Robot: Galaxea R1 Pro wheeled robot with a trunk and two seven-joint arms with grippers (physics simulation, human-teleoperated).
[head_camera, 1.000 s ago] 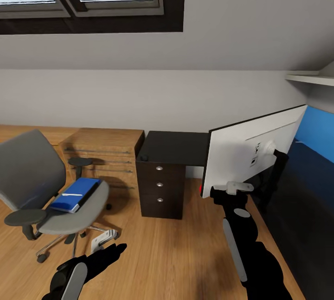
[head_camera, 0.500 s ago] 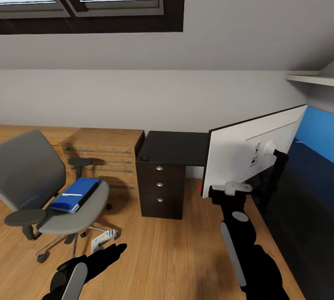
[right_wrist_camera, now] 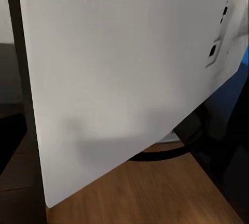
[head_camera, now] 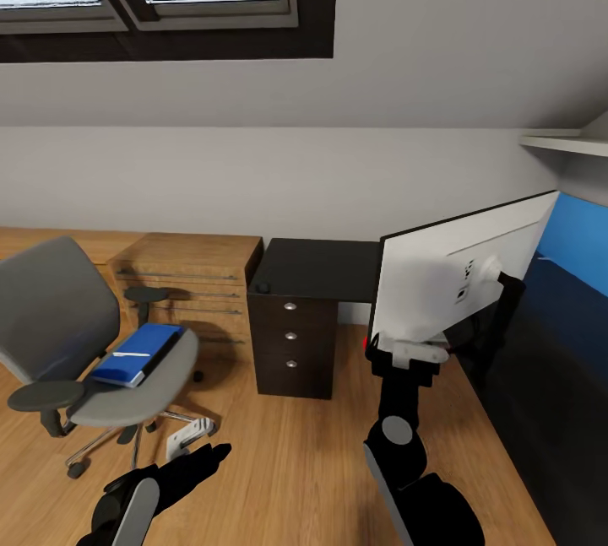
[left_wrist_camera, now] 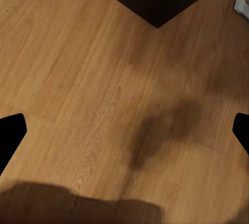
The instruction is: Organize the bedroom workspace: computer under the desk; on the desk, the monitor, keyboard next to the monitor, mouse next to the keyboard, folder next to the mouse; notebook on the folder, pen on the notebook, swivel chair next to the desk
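Note:
The monitor (head_camera: 456,276) stands at the right with its white back toward me, and its black stand (head_camera: 505,305) reaches over the black desk (head_camera: 549,377). My right gripper (head_camera: 411,352) is right at the monitor's lower left corner; its fingers are spread open. Close up in the right wrist view, the monitor (right_wrist_camera: 124,73) shows above the wooden floor. The grey swivel chair (head_camera: 59,318) is on the left, with the blue folder (head_camera: 135,354) lying on its seat. My left gripper (head_camera: 207,455) hangs low over the floor, and its fingertips (left_wrist_camera: 10,136) are spread open with nothing between them.
A dark drawer cabinet (head_camera: 291,343) stands under the desk's far end. The oak chest of drawers is beside it. A blue back panel (head_camera: 578,242) runs along the desk, with a wall shelf (head_camera: 566,143) above. Wooden floor (head_camera: 295,462) lies between chair and desk.
My right arm has swung its elbow leftward, and the gripper has shifted slightly left, closer under the monitor's lower corner. Monitor, chair, folder and left arm have not moved.

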